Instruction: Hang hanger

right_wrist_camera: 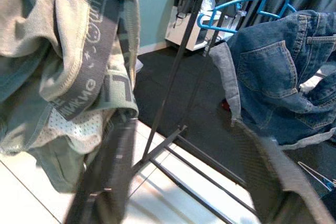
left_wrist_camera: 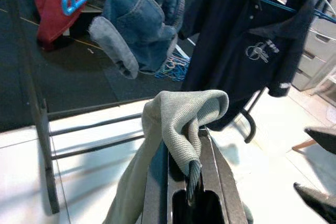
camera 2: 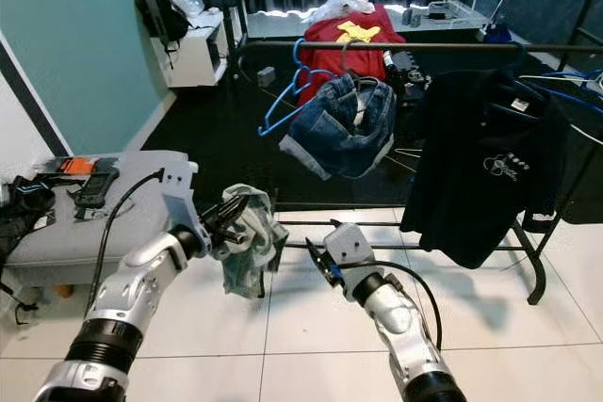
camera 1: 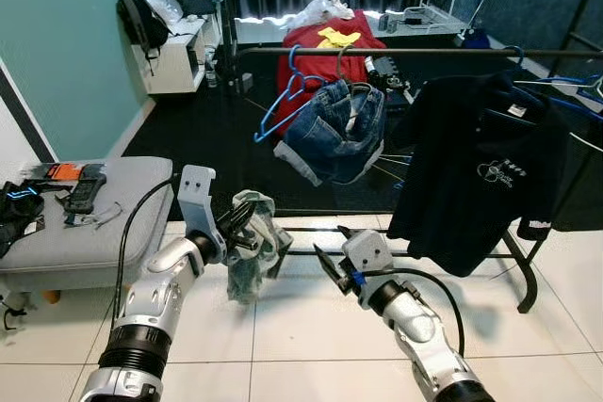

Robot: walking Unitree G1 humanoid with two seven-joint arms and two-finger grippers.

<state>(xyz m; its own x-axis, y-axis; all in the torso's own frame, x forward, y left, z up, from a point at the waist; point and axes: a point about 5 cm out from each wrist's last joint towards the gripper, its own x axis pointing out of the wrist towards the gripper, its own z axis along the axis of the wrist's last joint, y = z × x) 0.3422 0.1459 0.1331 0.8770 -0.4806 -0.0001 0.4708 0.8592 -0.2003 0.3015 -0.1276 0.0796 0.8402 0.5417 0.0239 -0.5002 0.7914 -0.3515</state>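
Pinching a grey-green garment (camera 1: 252, 242), the left gripper (camera 1: 237, 229) faces the right gripper's (camera 1: 332, 249) spread, empty fingers.

A grey-green garment (camera 1: 252, 242) has a dark waistband with pale lettering. The jeans (camera 1: 334, 129) are blue denim, the hanger (camera 1: 285, 101) bright blue, the polo shirt (camera 1: 480, 171) black with a white logo, the floor tiles (camera 1: 283, 327) white.

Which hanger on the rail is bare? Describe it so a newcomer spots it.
Find the black clothes rail across the room. At its left end, beside the hung denim shorts, dangles a blue hanger. Unlike its neighbours, it carries no garment and hangs tilted.
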